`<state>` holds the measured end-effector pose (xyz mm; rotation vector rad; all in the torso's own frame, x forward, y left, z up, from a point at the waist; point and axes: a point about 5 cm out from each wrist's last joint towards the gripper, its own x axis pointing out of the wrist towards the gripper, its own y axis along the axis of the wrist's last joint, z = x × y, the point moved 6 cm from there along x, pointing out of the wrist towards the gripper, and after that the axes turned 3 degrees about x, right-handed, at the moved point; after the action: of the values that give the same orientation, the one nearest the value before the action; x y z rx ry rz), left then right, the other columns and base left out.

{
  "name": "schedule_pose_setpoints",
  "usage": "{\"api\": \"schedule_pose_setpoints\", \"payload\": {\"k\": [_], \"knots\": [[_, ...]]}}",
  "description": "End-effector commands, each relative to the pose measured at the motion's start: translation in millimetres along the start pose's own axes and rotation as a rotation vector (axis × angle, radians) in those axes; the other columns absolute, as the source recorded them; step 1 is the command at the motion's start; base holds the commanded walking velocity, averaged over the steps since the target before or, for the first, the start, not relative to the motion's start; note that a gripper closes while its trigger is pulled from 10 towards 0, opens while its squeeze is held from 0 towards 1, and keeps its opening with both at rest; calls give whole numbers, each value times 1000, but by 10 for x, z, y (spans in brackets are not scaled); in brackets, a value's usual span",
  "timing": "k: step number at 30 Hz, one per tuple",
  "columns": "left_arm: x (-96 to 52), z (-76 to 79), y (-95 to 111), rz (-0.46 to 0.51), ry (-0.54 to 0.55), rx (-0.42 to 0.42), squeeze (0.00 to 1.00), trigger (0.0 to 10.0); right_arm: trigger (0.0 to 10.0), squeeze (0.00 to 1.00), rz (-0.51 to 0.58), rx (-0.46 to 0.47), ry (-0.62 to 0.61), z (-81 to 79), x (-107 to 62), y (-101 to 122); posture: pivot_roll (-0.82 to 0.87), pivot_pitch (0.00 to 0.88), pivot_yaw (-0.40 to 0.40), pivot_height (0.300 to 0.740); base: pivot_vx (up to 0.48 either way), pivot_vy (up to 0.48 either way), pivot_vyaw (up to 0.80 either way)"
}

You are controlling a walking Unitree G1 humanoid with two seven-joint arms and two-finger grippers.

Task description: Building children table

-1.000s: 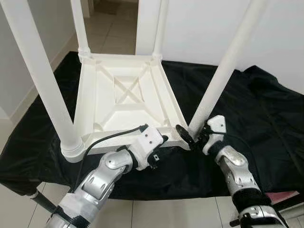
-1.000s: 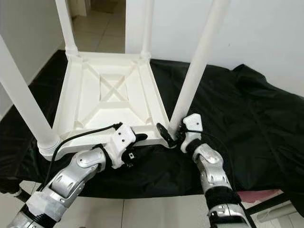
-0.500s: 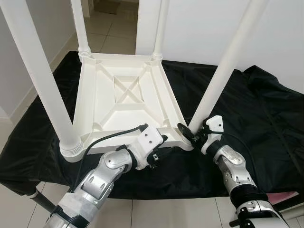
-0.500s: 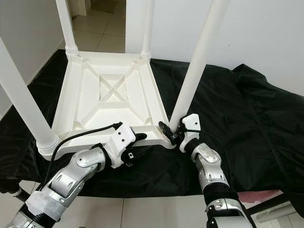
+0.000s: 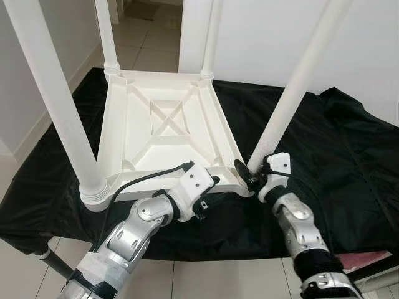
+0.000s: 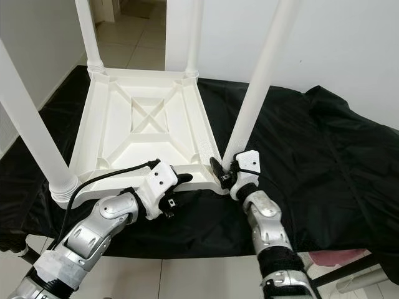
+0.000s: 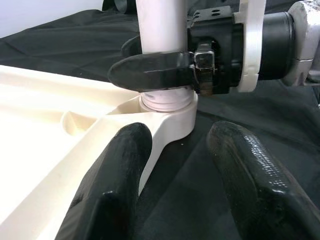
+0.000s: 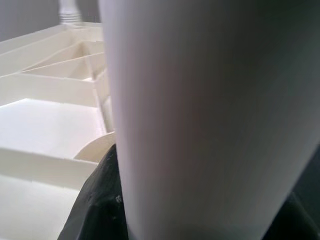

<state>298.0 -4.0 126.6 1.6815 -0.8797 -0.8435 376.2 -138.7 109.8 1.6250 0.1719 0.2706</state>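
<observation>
All four table legs (image 5: 298,81) run off the edges of the head views, so their free ends can't be seen. Right claw (image 6: 225,175): its far finger is hidden behind the leg at the near right corner of the upturned table top (image 5: 165,134), and in the right wrist view the blurred leg blocks over half the picture. Left claw (image 7: 180,165): finger bases cut off by the picture's edge; black cloth (image 5: 324,143) hides the desk.

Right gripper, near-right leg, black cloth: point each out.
Right gripper (image 7: 152,70), left wrist view, midway between fingertips.
Near-right leg (image 5: 293,93), left eye view, mid-shaft.
Black cloth (image 6: 324,156), right eye view, bare folds.
</observation>
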Motion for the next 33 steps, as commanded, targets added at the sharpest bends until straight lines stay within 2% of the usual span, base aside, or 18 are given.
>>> {"api": "schedule_pose_setpoints", "payload": {"k": [1,3,7,9,11,12,15,25,26,27,28,33], "knots": [[6,51,-18,-7,-52,-4,0,10000,10000,0,-60,14,-150,188,-106,-161,13,0,-103,740,0,0,0],[12,60,-18,-6,-56,-3,0,10000,10000,0,-69,27,-253,214,-146,-186,12,0,-104,740,0,0,0],[13,66,-18,-5,-57,-3,0,10000,10000,0,-74,49,-312,205,-161,-199,3,0,-103,740,0,0,0],[33,88,-14,0,-60,-6,0,10000,10000,0,-70,69,-425,156,-150,-196,-4,0,-102,740,0,0,0],[47,96,-8,3,-61,-9,0,10000,10000,0,-73,86,-457,107,-141,-202,-4,0,-102,740,0,0,0],[57,100,-2,6,-62,-10,0,10000,10000,0,-73,97,-461,46,-126,-202,-4,0,-102,740,0,0,0],[69,107,9,11,-64,-13,0,10000,10000,0,-63,129,-375,-123,-75,-158,-12,0,-99,740,0,0,0],[79,111,6,12,-64,-13,0,10000,10000,0,-16,110,-317,-175,-74,-31,-13,0,-108,740,0,0,0],[81,113,7,13,-63,-15,0,10000,10000,282,-8,110,-309,-187,-70,-11,-14,0,-109,740,0,0,0],[81,113,7,13,-63,-15,0,10000,10000,282,-8,110,-309,-187,-70,-11,-14,0,-109,740,0,0,0],[85,118,10,14,-62,-16,0,10000,10000,1000,0,111,-307,-185,-68,9,-14,0,-109,740,0,0,0],[86,131,12,17,-61,-18,0,10000,10000,1000,29,106,-295,-160,-76,69,-13,0,-113,740,0,0,0]]}}
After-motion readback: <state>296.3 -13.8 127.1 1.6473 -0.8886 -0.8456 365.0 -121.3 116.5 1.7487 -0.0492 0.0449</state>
